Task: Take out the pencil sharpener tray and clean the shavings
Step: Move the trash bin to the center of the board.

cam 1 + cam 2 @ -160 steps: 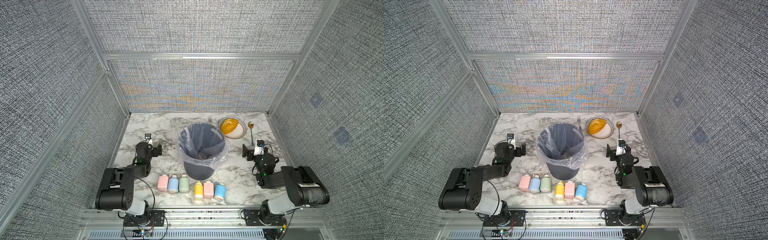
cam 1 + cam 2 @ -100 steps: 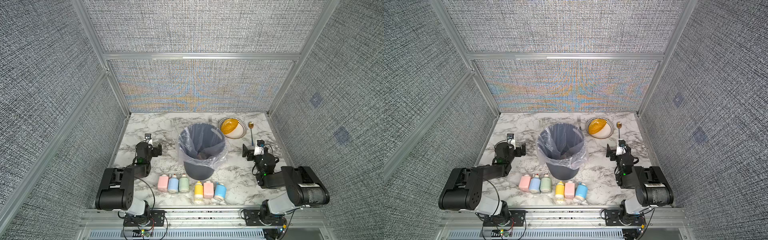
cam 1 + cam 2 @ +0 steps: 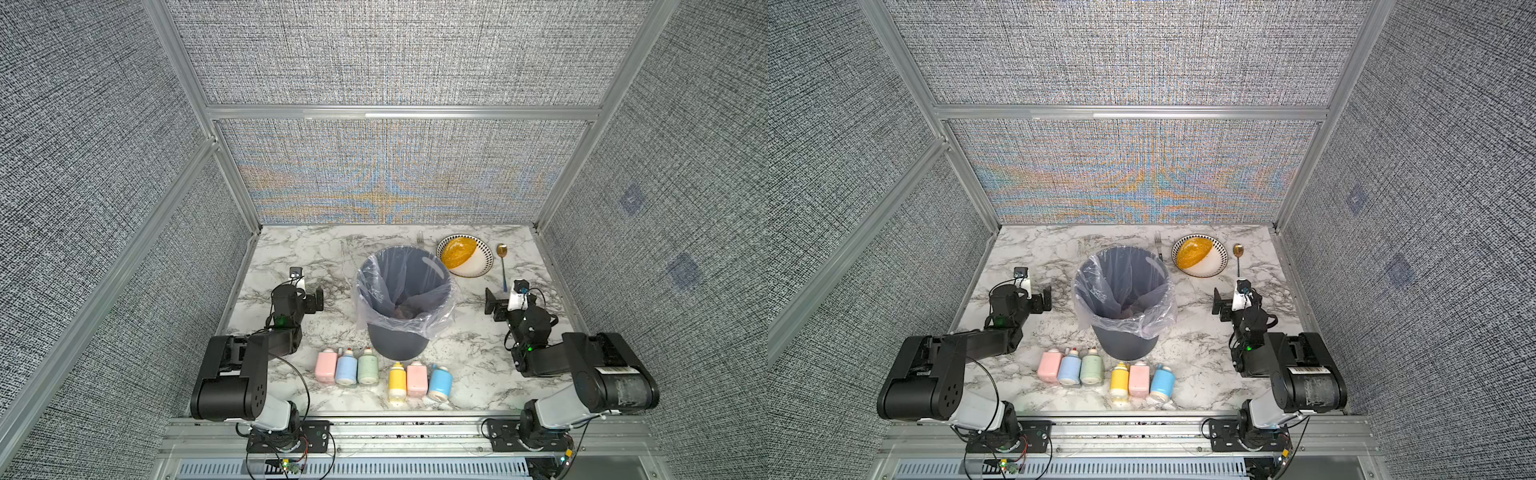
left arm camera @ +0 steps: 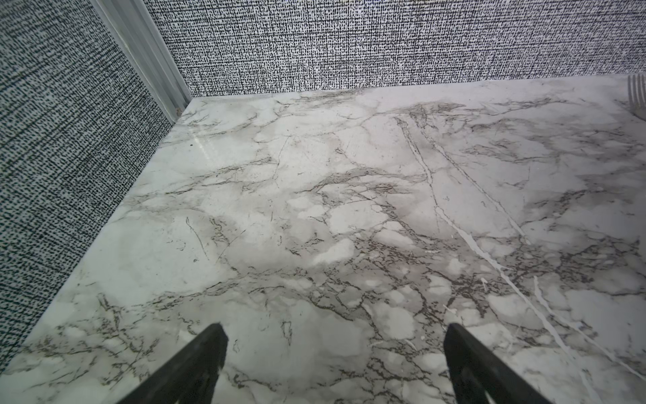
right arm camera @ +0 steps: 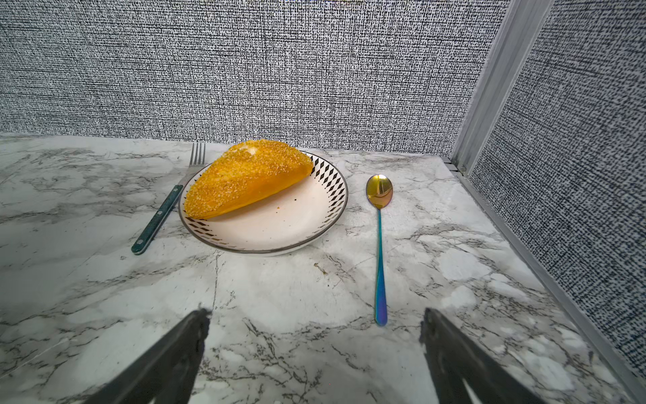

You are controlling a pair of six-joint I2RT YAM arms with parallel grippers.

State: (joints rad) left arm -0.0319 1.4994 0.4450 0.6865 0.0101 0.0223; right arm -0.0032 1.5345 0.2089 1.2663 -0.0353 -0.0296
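Several pastel pencil sharpeners lie in a row near the table's front edge, in pink, blue, green and yellow. No pencil sharpener tray shows apart from them, and I make out no shavings on the table. My left gripper rests left of the bin, open over bare marble. My right gripper rests right of the bin, open and empty, facing the plate. Both stand well behind the sharpeners.
A grey bin with a clear plastic liner stands mid-table, something brownish at its bottom. At the back right sit a plate with a yellow bun, a fork and a spoon. Fabric walls enclose three sides.
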